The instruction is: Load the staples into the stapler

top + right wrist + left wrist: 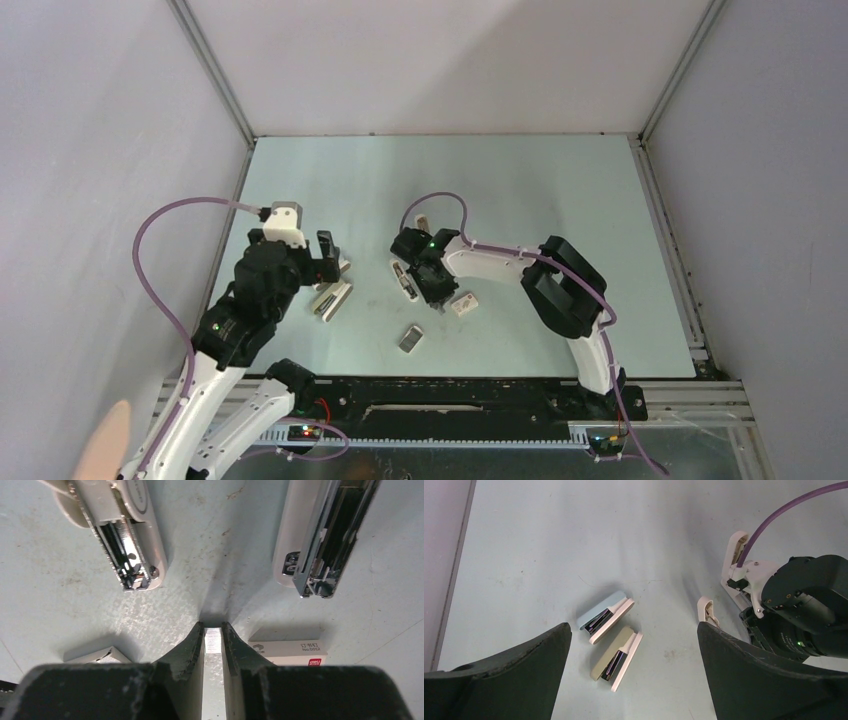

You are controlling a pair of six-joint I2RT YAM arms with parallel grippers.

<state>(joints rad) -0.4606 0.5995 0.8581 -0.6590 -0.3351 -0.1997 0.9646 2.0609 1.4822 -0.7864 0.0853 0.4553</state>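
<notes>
From above, on the pale bench (520, 180), L claw (335, 262) is seen over two small staplers near the L edge. R claw (437, 298) is pointed down at bench centre. An opened white stapler (403, 279) is seen just to its L, a small white box (464, 303) just to its R, and a grey block (411, 338) nearer the arm bases. R claw's state can't be told from this view.

At L wrist, the fingers (514, 675) are spread wide and nothing is gripped. Between them, a light-blue stapler (605, 611) and a beige stapler (618, 652) are laid side by side on the bench, both closed.

At R wrist, the fingers (192, 650) are pressed nearly together, w/ a thin silvery strip of staples (213, 640) pinched between the tips. Whether the strip touches the bench can't be told. Beyond the tips two white staplers are laid apart, one top L (125, 545), one top R, metal channels exposed. The white box, red-marked, is seen just R of the fingers.
</notes>
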